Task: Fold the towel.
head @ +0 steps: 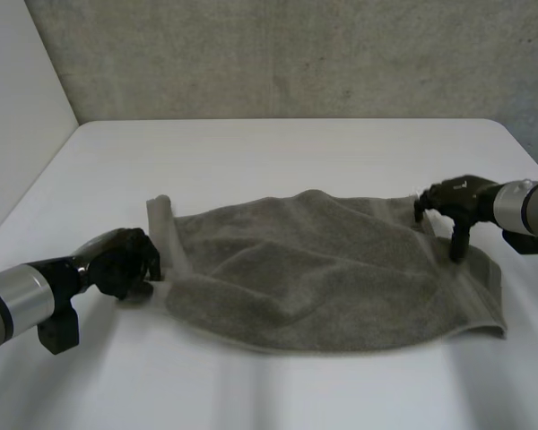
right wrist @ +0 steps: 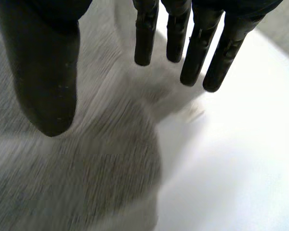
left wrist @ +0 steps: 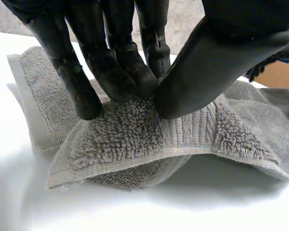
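1. Table (head: 278,152): white. It carries the towel.
2. Towel (head: 323,269): grey. It lies rumpled across the middle of the table, with one layer lapped loosely over another. No clean fold is formed.
3. Left hand (head: 125,262): at the towel's left edge, near the front corner. In the left wrist view the fingers (left wrist: 120,72) and thumb (left wrist: 202,67) pinch the doubled edge between them and hold it slightly off the table.
4. Right hand (head: 453,199): over the towel's far right corner. In the right wrist view the fingers (right wrist: 192,53) are straight and the thumb (right wrist: 45,82) stands apart. Nothing is held between them.

Step in hand, as judged: taking grips for the first fold. One grip is made.

Next move, as judged: the right hand must move to the front right corner and close on the cloth. Both hands should then carry the edge over level, keeping the towel taut between them.
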You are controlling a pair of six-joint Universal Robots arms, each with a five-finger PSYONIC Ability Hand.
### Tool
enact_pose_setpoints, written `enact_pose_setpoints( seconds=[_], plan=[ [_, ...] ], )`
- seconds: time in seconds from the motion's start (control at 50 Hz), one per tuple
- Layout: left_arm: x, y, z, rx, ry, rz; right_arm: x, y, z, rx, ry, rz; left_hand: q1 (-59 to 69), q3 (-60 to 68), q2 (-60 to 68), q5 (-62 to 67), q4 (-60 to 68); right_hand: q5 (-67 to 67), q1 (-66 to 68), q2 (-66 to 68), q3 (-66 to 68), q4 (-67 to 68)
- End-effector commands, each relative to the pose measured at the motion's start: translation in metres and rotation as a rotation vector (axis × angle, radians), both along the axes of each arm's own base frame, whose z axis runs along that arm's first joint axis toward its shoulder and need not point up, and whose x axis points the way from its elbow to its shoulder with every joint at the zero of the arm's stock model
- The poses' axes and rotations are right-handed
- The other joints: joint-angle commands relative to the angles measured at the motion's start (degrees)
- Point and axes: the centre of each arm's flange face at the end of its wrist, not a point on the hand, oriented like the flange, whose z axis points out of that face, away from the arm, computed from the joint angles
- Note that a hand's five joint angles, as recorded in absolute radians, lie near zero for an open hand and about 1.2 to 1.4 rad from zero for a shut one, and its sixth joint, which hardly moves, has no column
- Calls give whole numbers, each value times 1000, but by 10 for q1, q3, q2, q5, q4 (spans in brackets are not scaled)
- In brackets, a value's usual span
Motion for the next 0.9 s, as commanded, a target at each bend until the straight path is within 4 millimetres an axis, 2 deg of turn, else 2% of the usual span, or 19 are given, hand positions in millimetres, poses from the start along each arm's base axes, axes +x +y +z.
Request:
enact_pose_setpoints(
  seconds=[0.02, 0.12, 0.2, 0.24, 0.3, 0.4, 0.5, 0.66, 0.78, 0.9],
  plan=[
    [0, -9, 2, -14, 4, 0, 5, 10, 29, -66, -82, -28, 38, 5, 5, 12, 4, -28, -49, -45, -48, -46],
    [1, -14, 6, -34, 1, 2, -6, 33, 47, -90, -79, -45, 38, 5, 5, 12, 4, -11, -32, -28, -31, -29],
    [1, -16, 8, -43, 1, 4, -17, 45, 48, -70, -80, -70, 38, 5, 5, 12, 4, -1, -22, -18, -21, -19],
    [1, -18, 9, -47, 3, 4, -31, 54, 46, -41, -83, -96, 38, 5, 5, 12, 4, 14, -7, -3, -6, -4],
    [1, -19, 9, -48, 2, 6, -38, 60, 43, -22, -77, -104, 38, 5, 5, 12, 4, 39, 18, 23, 20, 21],
    [1, -23, 11, -56, 7, 7, -64, 84, 34, 7, -2, -125, 38, 5, 5, 12, 4, 88, 67, 71, 68, 70],
    [1, -23, 13, -57, 13, 11, -76, 95, 23, 41, 38, -133, 38, 5, 5, 12, 4, 143, 122, 127, 124, 126],
    [0, -20, 11, -46, 13, 8, -89, 106, 4, 115, 23, -138, 38, 5, 5, 12, 4, 164, 143, 147, 144, 146],
    [-2, -18, 11, -44, 14, 2, -85, 113, -5, 122, -29, -81, 38, 5, 5, 12, 4, 150, 129, 134, 131, 133],
    [-5, -16, 11, -46, 15, -9, -83, 109, -17, 90, -39, -61, 38, 5, 5, 12, 4, 115, 94, 98, 95, 97]
  ],
)
